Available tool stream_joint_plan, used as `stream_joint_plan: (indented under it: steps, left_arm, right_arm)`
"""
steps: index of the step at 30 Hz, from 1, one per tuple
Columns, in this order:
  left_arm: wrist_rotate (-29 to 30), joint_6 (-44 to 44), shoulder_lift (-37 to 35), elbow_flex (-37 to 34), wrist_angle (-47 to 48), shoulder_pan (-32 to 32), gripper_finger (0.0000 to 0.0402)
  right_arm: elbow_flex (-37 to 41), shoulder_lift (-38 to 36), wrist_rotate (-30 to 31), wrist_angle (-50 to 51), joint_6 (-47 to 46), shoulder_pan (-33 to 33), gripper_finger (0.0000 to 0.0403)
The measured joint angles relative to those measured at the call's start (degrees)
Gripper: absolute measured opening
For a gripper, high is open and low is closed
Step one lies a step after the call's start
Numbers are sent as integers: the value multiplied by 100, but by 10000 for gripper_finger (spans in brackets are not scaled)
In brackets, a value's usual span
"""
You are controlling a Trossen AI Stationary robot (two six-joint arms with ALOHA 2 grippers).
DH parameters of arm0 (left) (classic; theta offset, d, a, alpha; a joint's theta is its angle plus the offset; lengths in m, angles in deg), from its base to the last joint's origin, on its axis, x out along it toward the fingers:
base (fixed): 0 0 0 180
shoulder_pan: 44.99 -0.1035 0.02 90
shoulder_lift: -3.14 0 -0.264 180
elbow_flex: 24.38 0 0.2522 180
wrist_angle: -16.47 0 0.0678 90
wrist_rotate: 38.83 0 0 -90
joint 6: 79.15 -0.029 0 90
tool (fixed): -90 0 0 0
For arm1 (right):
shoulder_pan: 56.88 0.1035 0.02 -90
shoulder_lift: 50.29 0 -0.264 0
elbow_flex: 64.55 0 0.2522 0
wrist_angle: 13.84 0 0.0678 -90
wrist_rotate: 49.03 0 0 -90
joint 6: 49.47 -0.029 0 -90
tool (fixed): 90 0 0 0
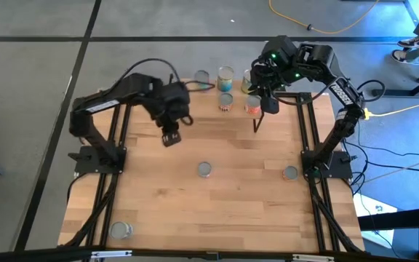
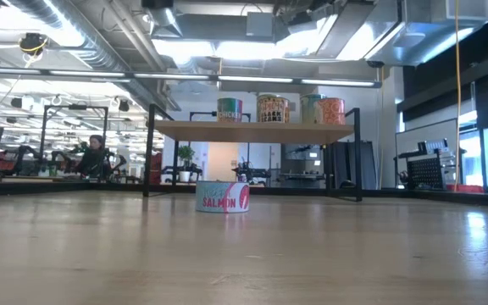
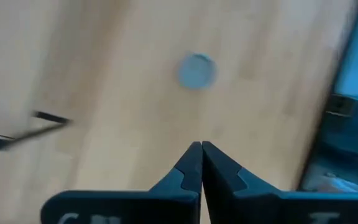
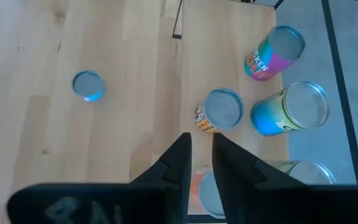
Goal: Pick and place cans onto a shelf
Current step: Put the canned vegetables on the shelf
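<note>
Wooden tabletop (image 1: 217,211) with the shelf (image 2: 252,131) at its far edge, carrying five cans (image 1: 225,75). Three cans remain below; the left gripper (image 1: 170,138), clenched and empty, hangs above bare table. The right gripper (image 1: 268,102), slightly parted, holds nothing.

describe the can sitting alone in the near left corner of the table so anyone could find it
Start at the wooden table seen from above and go to its near-left corner, by the black rail. The can there shows a silvery top and stands alone, far from the other cans.

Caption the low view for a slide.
Four cans line the shelf; a salmon can waits on the table below.
</note>
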Motion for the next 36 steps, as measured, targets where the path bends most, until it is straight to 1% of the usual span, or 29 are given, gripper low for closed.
stream_joint_plan:
  steps: [3,7,10,13,15,17,19,22,27,32,33,36]
  left_arm:
    - [-177,572,-283,2,1,543,0]
    - [-191,1517,-567,-161,-19,1514,0]
    - [-197,2577,-835,-596,-13,2313,0]
    - [-217,3820,-1134,-1218,0,3147,0]
    - [-319,4735,-1295,-1628,5,3709,0]
    - [-474,5546,-1393,-1906,2,4219,0]
    - [-558,6074,-1408,-2090,3,4689,0]
    - [-566,6608,-1412,-2287,-76,5285,0]
    - [-571,7247,-1408,-2623,-223,5796,0]
    - [-628,7722,-1408,-2913,-256,5957,0]
    - [-680,7810,-1410,-2979,-285,5955,0]
    - [-1081,7989,-1404,-3192,-345,5951,0]
  right_arm:
    - [0,0,-157,-2,4,0,67]
    - [0,0,-784,-2,11,1,67]
    - [-1,0,-1165,-2,23,28,67]
    - [-1,0,-1193,45,186,133,67]
    - [0,0,-1292,119,354,236,67]
    - [0,0,-1582,118,440,358,67]
    - [0,0,-1933,116,569,493,67]
    - [0,0,-2304,116,662,715,67]
    - [0,0,-2347,67,643,1052,67]
    - [0,0,-2345,-125,621,1258,67]
    - [0,0,-2345,-131,621,1284,67]
    - [0,0,-2345,-209,612,1331,67]
